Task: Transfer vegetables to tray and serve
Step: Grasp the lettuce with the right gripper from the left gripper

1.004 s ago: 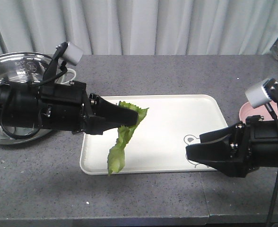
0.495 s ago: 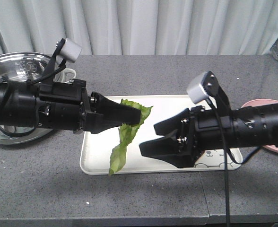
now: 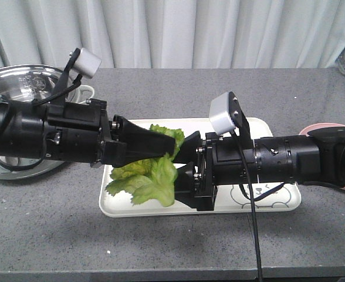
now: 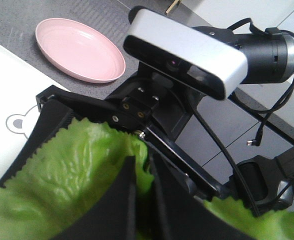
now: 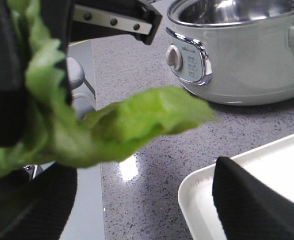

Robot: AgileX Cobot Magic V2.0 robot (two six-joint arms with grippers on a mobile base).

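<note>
The vegetables are one crinkly green lettuce leaf (image 3: pixel 144 177), held over the left part of the cream tray (image 3: pixel 243 130). My left gripper (image 3: pixel 173 143) reaches in from the left and is shut on the leaf's upper end. In the left wrist view the lettuce (image 4: pixel 62 172) bulges around the closed left gripper (image 4: pixel 149 167). My right gripper (image 3: pixel 186 170) comes from the right, open, its jaws standing above and below the leaf. In the right wrist view the lettuce (image 5: pixel 137 120) hangs above the wide-open right gripper (image 5: pixel 144 200), beside the tray's corner (image 5: pixel 199 197).
A steel electric pot (image 3: pixel 20 88) stands at the back left, close in the right wrist view as the pot (image 5: pixel 237 50). The pink plate (image 3: pixel 328 129) lies right of the tray, partly behind my right arm, and shows as the pink plate (image 4: pixel 79 47). The grey counter's front edge runs along the bottom.
My right arm has swept left across the tray up to the leaf. The leaf, which hung straight down, is now bunched and spread sideways over the tray's left end. The left arm has held still.
</note>
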